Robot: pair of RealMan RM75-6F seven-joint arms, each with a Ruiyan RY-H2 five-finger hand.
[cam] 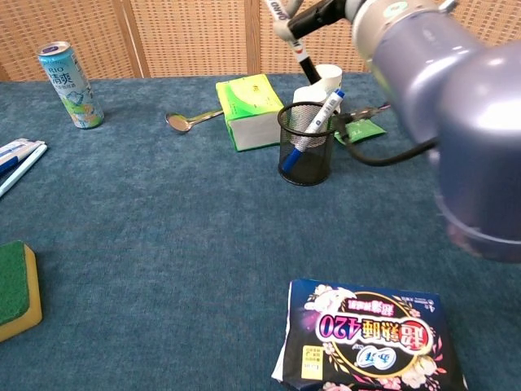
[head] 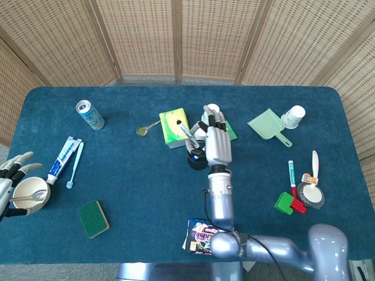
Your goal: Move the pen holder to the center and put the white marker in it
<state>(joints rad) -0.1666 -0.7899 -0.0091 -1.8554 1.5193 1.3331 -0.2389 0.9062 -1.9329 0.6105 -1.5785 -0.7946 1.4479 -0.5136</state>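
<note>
At the middle of the blue counter (head: 146,193), head view: the pen holder (head: 197,158), black mesh, is found already near the center, so the first step is judged done. The right hand (head: 214,143) is placed directly above it, fingers closed around the white marker (head: 188,133), which is held slanted over the holder's rim and not yet inside; insertion and release are judged to remain. At the left edge, the left hand (head: 12,175) is seen with fingers spread behind a small bowl (whether it touches the bowl cannot be told).

Chest view: the pen holder (cam: 305,147) is recorded upright, already containing a blue-capped pen (cam: 313,129). The white marker (cam: 293,37) is held tilted above and behind it, dark tip downward, by the right hand (cam: 326,11), largely cropped at the top. Writing: the packet (cam: 370,342) in front carries "420" printed upside down (other characters too small to read); the can (cam: 71,85) bears lettering that is not legible.
</note>
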